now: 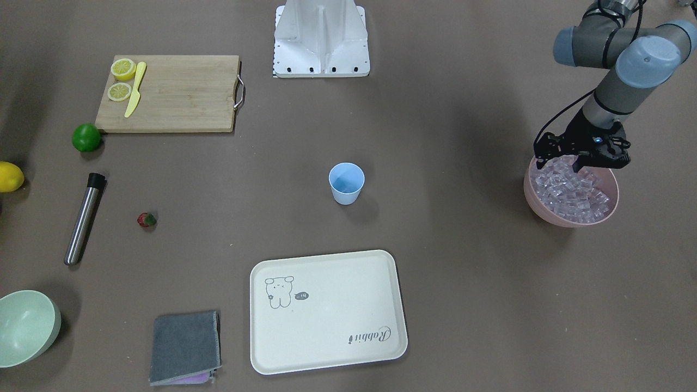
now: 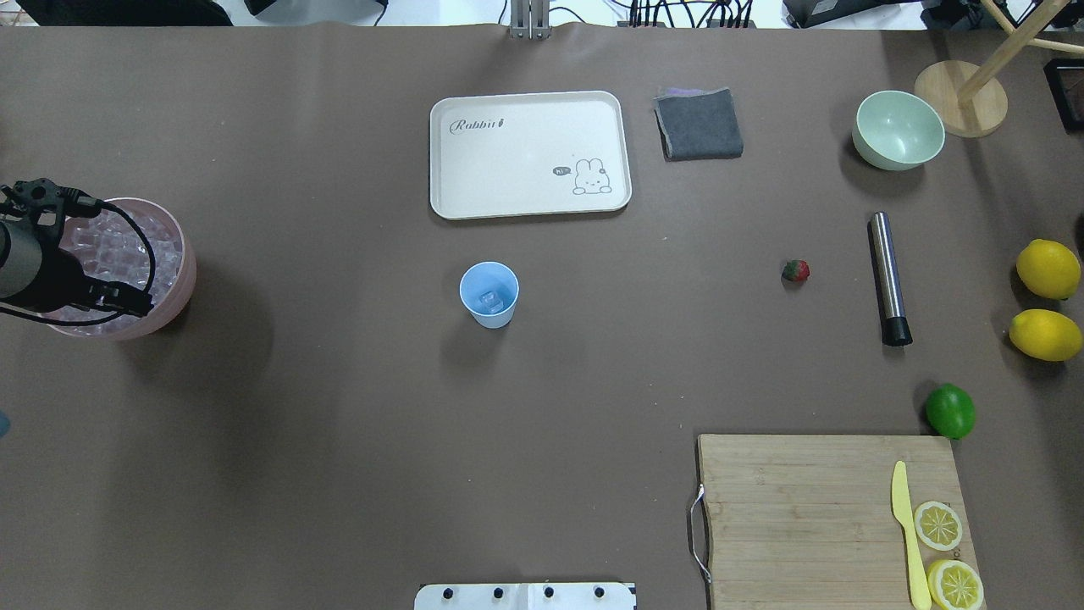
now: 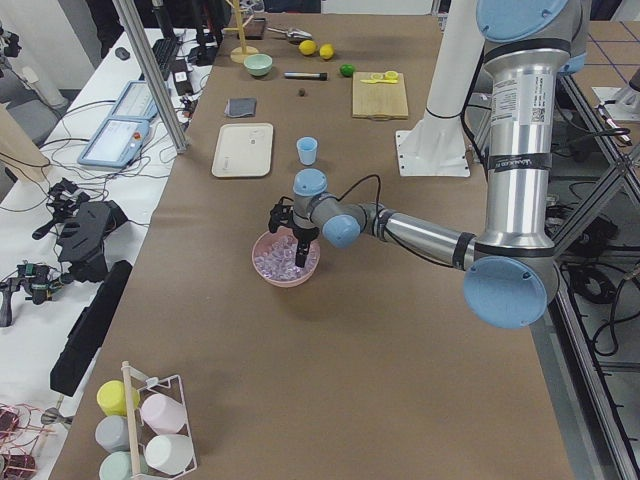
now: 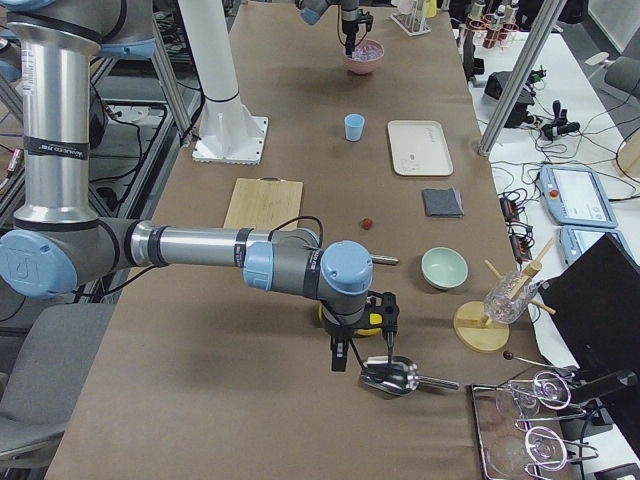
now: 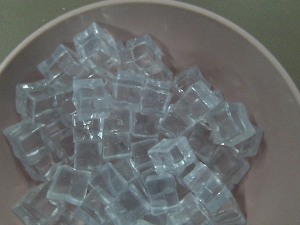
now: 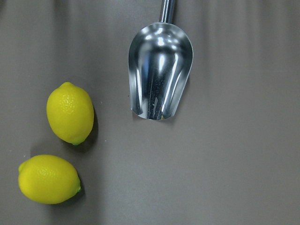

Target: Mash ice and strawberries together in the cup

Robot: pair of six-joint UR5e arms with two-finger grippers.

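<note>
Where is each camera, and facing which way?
Front-facing: across table, facing robot's base; left hand shows.
Overhead: behind robot, looking down; left arm; shares cup with front-facing.
Exterior left: table's left end; left arm near.
Exterior right: opposite end; right arm near.
Left wrist: down onto ice; no body.
Right wrist: down onto scoop; no body.

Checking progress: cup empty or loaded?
Not empty: overhead view shows clear ice at the bottom of the upright cup; the strawberry lies on the table.

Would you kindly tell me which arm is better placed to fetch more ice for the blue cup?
Left. The left gripper hangs directly over the pink bowl of ice, nearer the cup; the right gripper is far off at the table's end, above the metal scoop and lemons.
</note>
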